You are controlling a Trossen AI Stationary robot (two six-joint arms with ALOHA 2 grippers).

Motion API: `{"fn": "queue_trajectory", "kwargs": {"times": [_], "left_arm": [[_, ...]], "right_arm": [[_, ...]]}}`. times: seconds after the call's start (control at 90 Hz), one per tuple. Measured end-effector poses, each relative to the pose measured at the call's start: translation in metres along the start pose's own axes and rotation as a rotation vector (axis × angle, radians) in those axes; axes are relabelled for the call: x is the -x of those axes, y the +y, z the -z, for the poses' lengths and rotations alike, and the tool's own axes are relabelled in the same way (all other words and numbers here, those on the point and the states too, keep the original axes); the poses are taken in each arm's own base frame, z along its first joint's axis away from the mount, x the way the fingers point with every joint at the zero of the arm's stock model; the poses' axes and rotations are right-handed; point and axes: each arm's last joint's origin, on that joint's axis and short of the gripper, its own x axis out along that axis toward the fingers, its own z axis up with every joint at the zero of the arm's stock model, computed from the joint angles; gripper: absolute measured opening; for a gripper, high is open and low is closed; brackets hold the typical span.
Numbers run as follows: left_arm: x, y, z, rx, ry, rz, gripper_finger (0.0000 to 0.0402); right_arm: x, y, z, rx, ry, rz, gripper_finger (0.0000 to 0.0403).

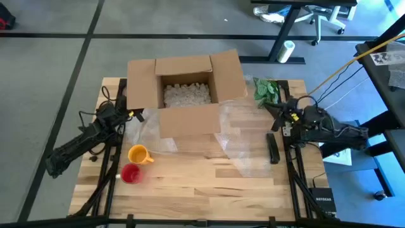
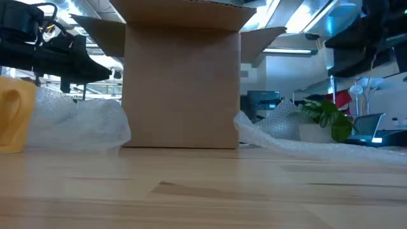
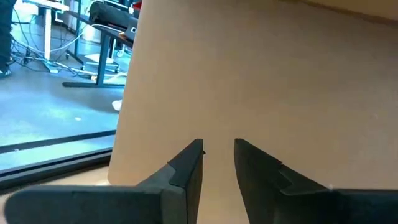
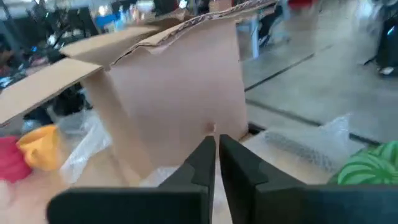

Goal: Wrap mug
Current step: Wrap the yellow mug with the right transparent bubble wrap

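A yellow mug (image 1: 139, 154) stands upright on the wooden table (image 1: 190, 190) at the near left, handle toward the right edge. A red mug (image 1: 130, 173) stands just nearer than it. Clear bubble wrap (image 1: 243, 142) lies flat, right of centre. A second crumpled sheet (image 1: 150, 134) lies by the box's left front corner. My left gripper (image 1: 138, 115) hovers at the open cardboard box's (image 1: 186, 95) left wall, slightly open with nothing between its fingers (image 3: 219, 149). My right gripper (image 1: 273, 121) hovers over the table's right side, shut (image 4: 217, 142), pointing at the box.
The box holds white packing peanuts (image 1: 186, 94), and its flaps spread outward. A green leafy item (image 1: 266, 90) lies at the far right. A dark elongated object (image 1: 273, 149) lies on the bubble wrap's right edge. Bare wood runs along the near edge.
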Motion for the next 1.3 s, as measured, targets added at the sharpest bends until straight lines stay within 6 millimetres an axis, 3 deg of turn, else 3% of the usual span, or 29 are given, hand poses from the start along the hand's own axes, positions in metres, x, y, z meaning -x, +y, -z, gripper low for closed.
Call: {"fn": "queue_trajectory", "kwargs": {"times": [0.167, 0.378, 0.522, 0.644, 0.789, 0.911, 1.011, 1.3], "left_arm": [[0.000, 0.000, 0.000, 0.021, 0.000, 0.000, 0.0074], [0.000, -0.001, 0.001, 0.023, 0.013, 0.026, 0.0074], [0.000, -0.001, 0.001, 0.020, 0.021, 0.045, 0.0074], [0.000, -0.002, 0.001, 0.022, 0.029, 0.067, 0.0074], [0.000, -0.002, 0.002, 0.023, 0.035, 0.084, 0.0074], [0.000, -0.003, 0.002, 0.023, 0.038, 0.096, 0.0074], [0.000, -0.003, 0.002, 0.025, 0.039, 0.098, 0.0074], [0.000, -0.003, 0.002, 0.058, 0.041, 0.101, 0.0074]], "right_arm": [[-0.007, 0.010, -0.008, -0.091, 0.195, -0.044, 0.0000], [-0.047, 0.033, -0.004, -0.090, 0.520, -0.091, 0.0000], [-0.067, 0.062, -0.007, -0.039, 0.626, -0.150, 0.0000], [-0.064, 0.090, -0.010, -0.004, 0.613, -0.169, 0.0000], [-0.033, 0.108, 0.005, 0.018, 0.562, -0.092, 0.0000], [-0.001, 0.101, 0.015, 0.019, 0.492, 0.021, 0.0000], [0.014, 0.085, 0.020, 0.019, 0.435, 0.082, 0.0000], [0.016, 0.041, 0.023, -0.042, 0.394, 0.122, 0.0000]]}}
